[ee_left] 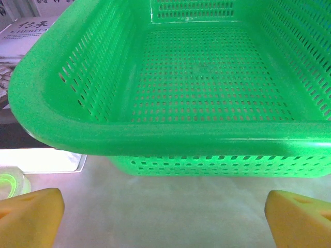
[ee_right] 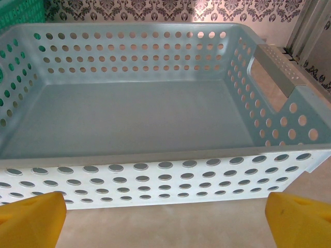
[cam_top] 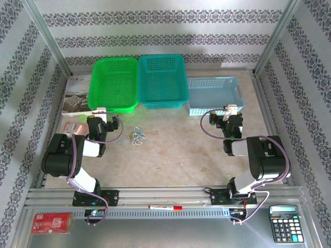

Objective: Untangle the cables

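Blue, yellow-green, white cables (cam_top: 137, 137) lie at four o'clock from the spread left tool (cam_top: 100, 110); right tool (ee_right: 165, 217) equally spread.

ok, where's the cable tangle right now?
Top view: the cables lie on the table left of centre, just in front of the green basket at its near right corner, and to the right of the left end effector.

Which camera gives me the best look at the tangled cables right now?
The top external view: the cables lie in a small tangle on the table, in front of the green basket, seen whole from above. The left wrist camera faces that green basket up close, and the right wrist camera faces the pale blue basket.
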Tool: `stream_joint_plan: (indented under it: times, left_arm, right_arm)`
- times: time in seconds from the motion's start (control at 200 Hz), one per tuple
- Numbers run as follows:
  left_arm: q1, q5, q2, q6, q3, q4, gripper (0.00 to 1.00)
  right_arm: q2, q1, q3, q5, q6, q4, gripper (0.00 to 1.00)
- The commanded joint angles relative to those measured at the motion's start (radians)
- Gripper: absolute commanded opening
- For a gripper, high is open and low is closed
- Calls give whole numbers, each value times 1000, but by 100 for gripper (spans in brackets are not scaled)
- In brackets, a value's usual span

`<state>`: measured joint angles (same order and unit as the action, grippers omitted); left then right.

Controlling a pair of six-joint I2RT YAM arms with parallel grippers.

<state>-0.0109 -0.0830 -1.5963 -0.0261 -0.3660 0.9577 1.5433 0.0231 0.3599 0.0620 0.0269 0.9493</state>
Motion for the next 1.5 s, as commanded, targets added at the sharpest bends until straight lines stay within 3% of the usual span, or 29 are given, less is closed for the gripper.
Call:
stream_joint_plan:
  times: [0.0,0.28,0.5,0.61,0.714,0.849,0.914,1.014,1.144,1.269,1.399,1.499]
  left_arm:
    - [11,12,2,0,-4,26,100]
    - [11,10,19,1,1,21,100]
    - [11,6,179,2,-1,-117,100]
    - [11,-36,284,-33,-26,-251,100]
    - [11,-97,402,-121,-82,-458,100]
    - [11,-114,566,-320,-186,-810,100]
    - [9,-64,636,-401,-225,-939,100]
    - [9,57,735,-482,-272,-1098,100]
    - [3,220,825,-547,-309,-1273,100]
    - [-12,337,873,-623,-299,-1367,100]
    - [-68,340,922,-684,-236,-1386,100]
    - [-124,297,921,-701,-183,-1380,100]
  right_arm:
    - [-10,-9,14,-17,14,5,98]
    - [-24,-15,16,-7,30,0,98]
    - [-251,-17,5,95,58,-177,98]
    - [-376,-17,43,158,153,-364,98]
    - [-498,-22,106,196,424,-623,98]
    - [-683,-54,72,-22,587,-630,98]
    - [-753,-54,74,-119,660,-641,98]
    - [-799,-25,154,-331,652,-788,97]
    - [-822,127,201,-417,650,-948,89]
    - [-815,389,190,-296,643,-1050,86]
    - [-713,647,149,-128,681,-1023,83]
    - [-556,770,146,-76,714,-931,81]
